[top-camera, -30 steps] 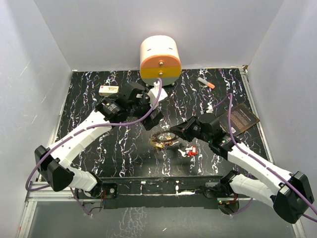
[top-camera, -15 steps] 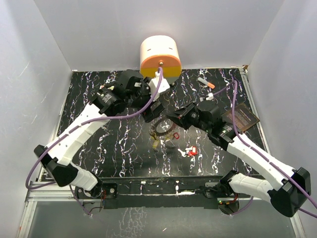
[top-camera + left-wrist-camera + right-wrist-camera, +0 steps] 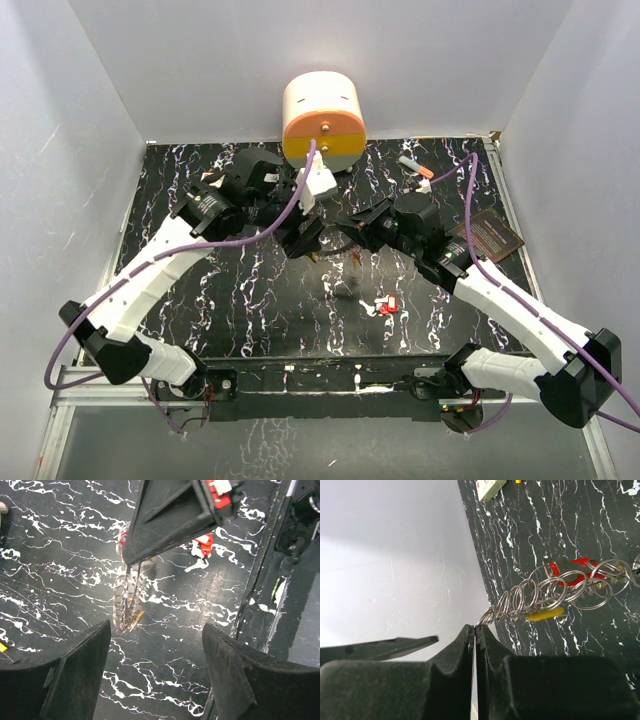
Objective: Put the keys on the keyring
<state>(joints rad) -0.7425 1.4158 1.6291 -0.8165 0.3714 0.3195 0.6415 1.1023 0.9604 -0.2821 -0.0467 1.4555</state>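
Observation:
The keyring (image 3: 555, 592), a metal ring strung with many small wire loops, hangs in the air from my right gripper (image 3: 476, 630), which is shut on its edge. A yellow key (image 3: 545, 614) and a red key (image 3: 570, 566) dangle on it. In the left wrist view the keyring (image 3: 126, 600) hangs edge-on under the right finger (image 3: 170, 515). My left gripper (image 3: 156, 630) stands open just beside it, with nothing between its fingers. Another red key (image 3: 386, 305) lies on the black marbled table; the same red key (image 3: 203, 543) also shows in the left wrist view. Both grippers, left (image 3: 303, 238) and right (image 3: 350, 232), meet above mid-table.
A cream and orange cylinder (image 3: 323, 120) stands at the back centre. An orange-tipped marker (image 3: 416, 167) lies at the back right and a dark card (image 3: 492, 238) near the right edge. A small white box (image 3: 490, 487) sits at the back left. White walls enclose the table.
My right gripper has lifted the keyring off the table and carried it toward the back. The left arm rose and swung in beside it, its jaws narrowing a little.

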